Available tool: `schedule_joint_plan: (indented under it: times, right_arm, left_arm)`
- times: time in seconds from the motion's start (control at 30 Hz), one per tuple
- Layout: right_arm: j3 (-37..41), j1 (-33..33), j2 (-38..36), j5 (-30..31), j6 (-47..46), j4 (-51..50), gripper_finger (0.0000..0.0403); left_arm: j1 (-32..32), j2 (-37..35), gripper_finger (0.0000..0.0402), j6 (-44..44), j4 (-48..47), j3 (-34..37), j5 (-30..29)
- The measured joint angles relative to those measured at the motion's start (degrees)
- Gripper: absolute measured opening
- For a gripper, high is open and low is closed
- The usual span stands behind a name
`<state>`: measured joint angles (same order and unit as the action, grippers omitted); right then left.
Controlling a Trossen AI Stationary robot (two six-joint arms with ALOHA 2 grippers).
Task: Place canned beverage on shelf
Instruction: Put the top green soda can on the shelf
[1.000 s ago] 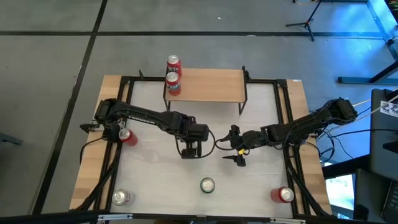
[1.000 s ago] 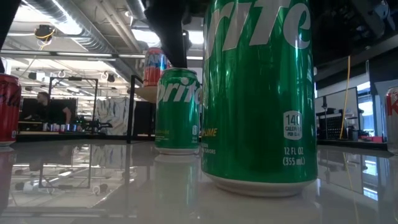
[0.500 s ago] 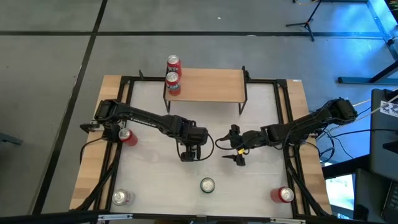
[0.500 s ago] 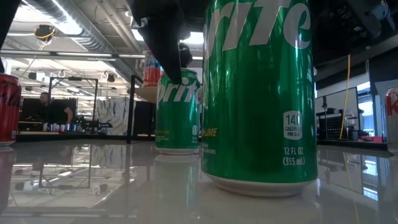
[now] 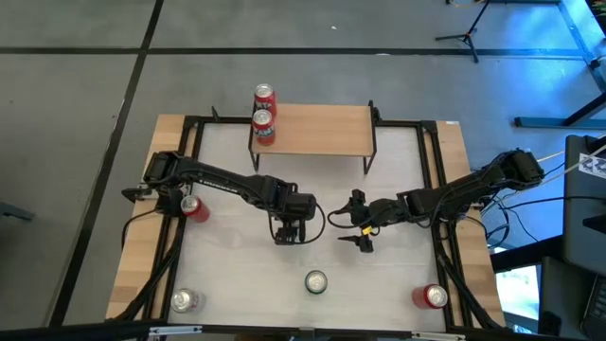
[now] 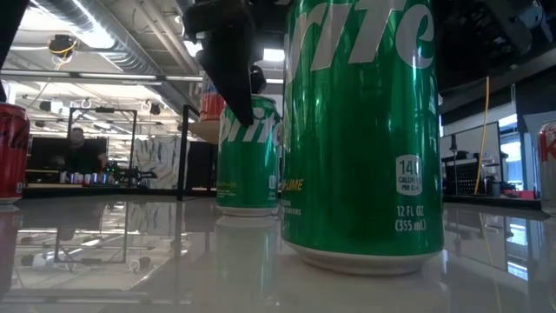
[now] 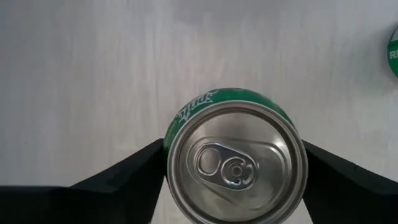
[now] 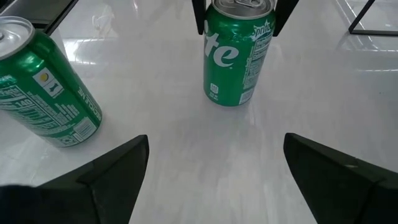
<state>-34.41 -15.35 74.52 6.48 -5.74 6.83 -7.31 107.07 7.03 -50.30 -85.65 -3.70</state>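
The table [image 5: 398,284] holds the shelf [image 5: 322,128] at its far edge. Two red cans [image 5: 263,126] already stand on the shelf's left end. Near the table's middle, the left gripper [image 7: 235,165] is down over a green can [image 7: 236,158], one finger on each side; I cannot tell if it squeezes yet. The right gripper [image 8: 214,162] waits nearby, open and empty. This can is not lifted yet, and more cans wait near the edges.

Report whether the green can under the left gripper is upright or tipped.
Upright. The green can stands on its base on the table, lid up, between the left gripper's fingers.
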Motion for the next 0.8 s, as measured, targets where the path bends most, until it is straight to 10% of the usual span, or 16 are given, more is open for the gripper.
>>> schedule_joint_plan:
  times: [0.33,0.8]
  right_arm:
    - [0.0,0.0,0.0,0.0,0.0,-0.03,0.037]
    - [0.0,-0.02,0.0,0.4,3.56,-0.67,0.037]
  left_arm:
    - [0.03,0.08,0.028,-1.89,-4.23,-3.39,-1.09]
    - [7.21,0.0,0.028,-11.25,-23.45,-32.61,-7.59]
